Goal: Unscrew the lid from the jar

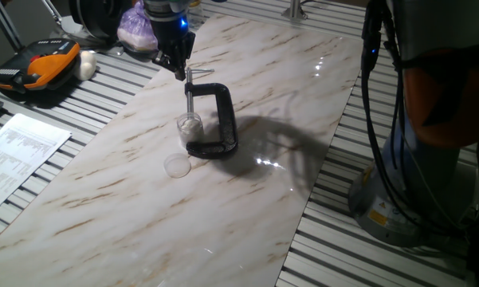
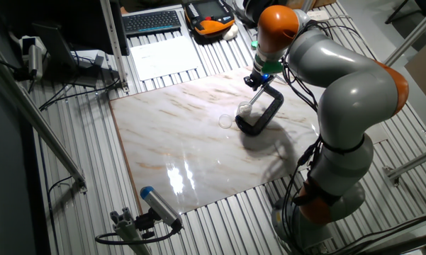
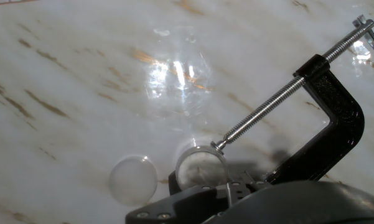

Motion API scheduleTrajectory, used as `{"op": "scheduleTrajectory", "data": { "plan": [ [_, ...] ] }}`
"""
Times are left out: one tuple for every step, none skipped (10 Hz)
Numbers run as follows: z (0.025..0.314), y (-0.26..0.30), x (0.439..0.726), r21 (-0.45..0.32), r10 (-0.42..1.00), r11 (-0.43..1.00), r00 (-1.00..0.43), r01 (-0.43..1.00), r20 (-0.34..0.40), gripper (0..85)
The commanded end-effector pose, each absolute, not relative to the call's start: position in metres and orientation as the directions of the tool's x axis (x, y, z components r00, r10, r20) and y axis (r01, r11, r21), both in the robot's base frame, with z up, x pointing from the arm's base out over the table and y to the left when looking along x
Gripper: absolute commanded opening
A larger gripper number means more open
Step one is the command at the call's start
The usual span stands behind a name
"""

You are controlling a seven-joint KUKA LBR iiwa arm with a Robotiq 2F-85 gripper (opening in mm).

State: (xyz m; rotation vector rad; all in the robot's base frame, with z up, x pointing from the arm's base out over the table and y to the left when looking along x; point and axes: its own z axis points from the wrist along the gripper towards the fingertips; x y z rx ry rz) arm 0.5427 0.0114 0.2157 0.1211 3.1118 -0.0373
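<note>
Lid (image 1: 177, 166) already off, lying on marble (image 1: 127, 191) beside clamped jar (image 1: 189, 125) — unscrewing looks done. My gripper (image 1: 178, 65) above clamp (image 1: 215, 119), holding nothing; jaws shut — retreat next.

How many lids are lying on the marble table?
1. The lid lies flat on the marble table, beside the jar, which is held in the black C-clamp.

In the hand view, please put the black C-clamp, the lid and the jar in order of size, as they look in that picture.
1. The black C-clamp, by far the largest.
2 and 3. The lid lying on the table and the jar look about equally wide from above, so I cannot rank them.
</note>
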Motion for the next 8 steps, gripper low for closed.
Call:
{"op": "scheduleTrajectory", "data": {
  "plan": [
    [0.2162,0.0119,0.5422,-0.023,0.078,0.997,-0.997,0.078,-0.028,0.0],
    [0.2170,0.0124,0.5413,-0.023,0.076,0.997,-0.997,0.077,-0.027,0.0],
    [0.2175,0.0130,0.5409,-0.023,0.076,0.997,-0.997,0.077,-0.027,0.0],
    [0.2176,0.0132,0.5409,-0.024,0.078,0.997,-0.997,0.078,-0.027,0.0],
    [0.2175,0.0135,0.5411,-0.024,0.078,0.997,-0.997,0.078,-0.027,0.0],
    [0.2177,0.0137,0.5409,-0.024,0.076,0.997,-0.997,0.077,-0.028,0.0],
    [0.2178,0.0137,0.5408,-0.024,0.076,0.997,-0.997,0.077,-0.028,0.0],
    [0.2179,0.0141,0.5409,-0.024,0.076,0.997,-0.997,0.077,-0.028,0.0]
  ]
}}
